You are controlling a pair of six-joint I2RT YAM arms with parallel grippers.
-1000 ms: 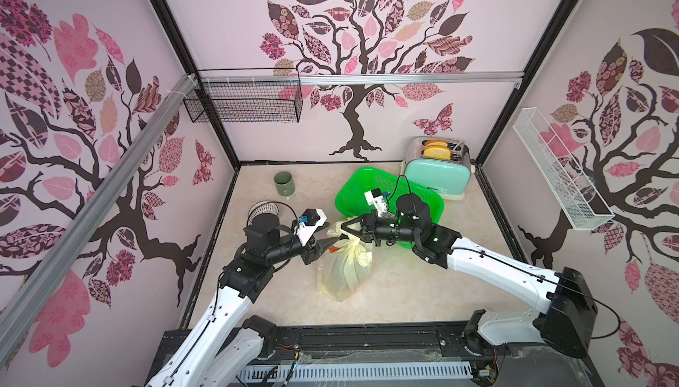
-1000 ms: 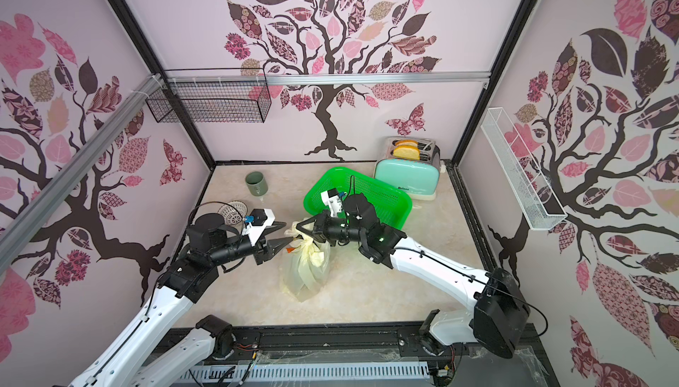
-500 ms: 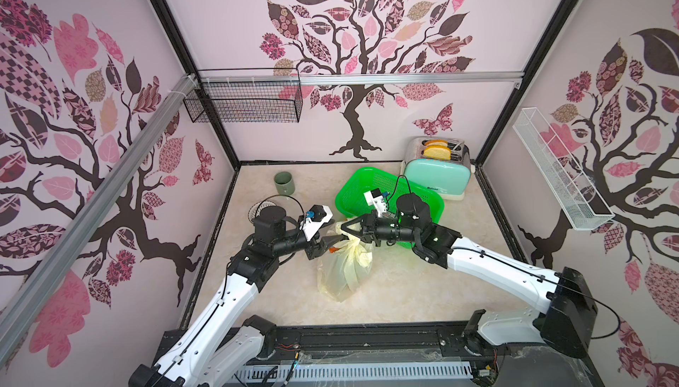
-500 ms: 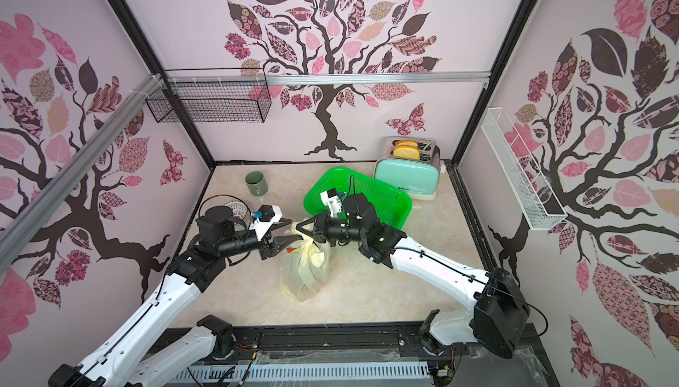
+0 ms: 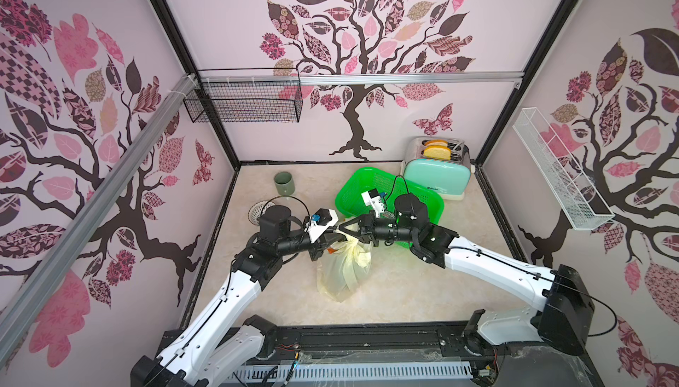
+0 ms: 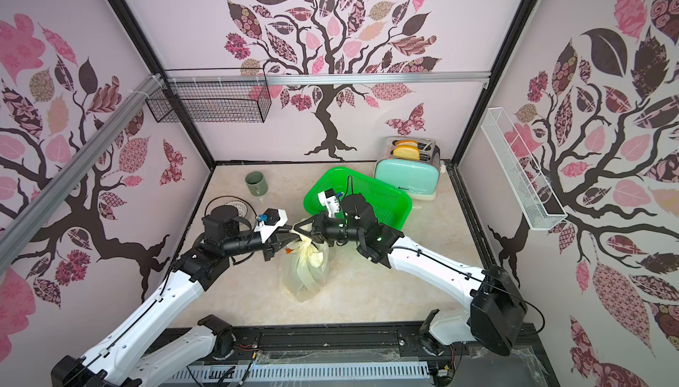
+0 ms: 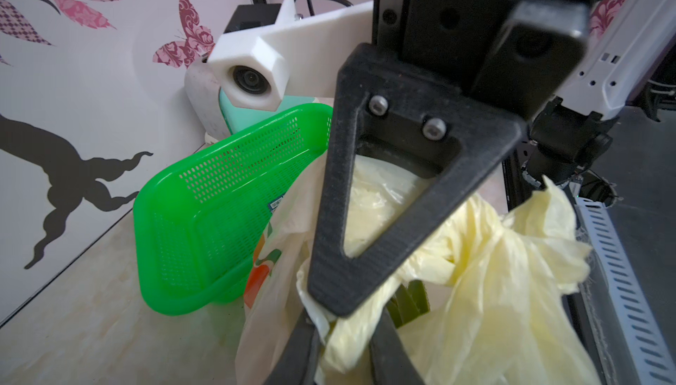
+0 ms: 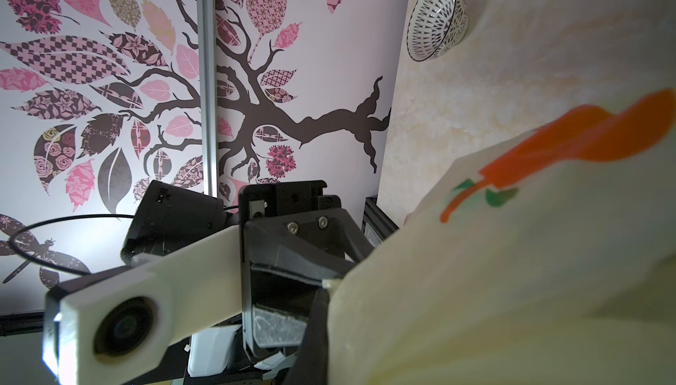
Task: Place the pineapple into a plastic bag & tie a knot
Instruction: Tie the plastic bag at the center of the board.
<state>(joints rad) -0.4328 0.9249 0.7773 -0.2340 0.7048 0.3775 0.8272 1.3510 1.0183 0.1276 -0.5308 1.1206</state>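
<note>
The pale marbled table (image 5: 422,293) carries everything. Near its middle stands the plastic bag (image 5: 343,275), pale yellow and translucent, its bottom on the table and its film gathered to a narrow neck at the top. In both top views the bag's body lies below the two claws, which meet tip to tip at that neck, the left arm coming in from one side and the right arm from the other.

Just behind the bag sits the green basket (image 5: 367,190), tilted, and behind that, near the back wall, the mint toaster (image 5: 437,177).

The right gripper (image 5: 341,228) is clamped on the plastic bag: the left wrist view shows its pointed tip (image 7: 329,306) pinching a fold of film at the neck. The left gripper (image 7: 342,335) has its jaws drawn in on a bunch of the same film, right beside the other claw's tip. The rest of the bag's top spills loosely away from both claws.

A green mug (image 5: 284,183) stands well apart toward the back, and a patterned bowl (image 5: 259,210) lies behind the left arm.

The pineapple (image 7: 406,304) shows only as dark green leaves inside the film, just below the claws.
</note>
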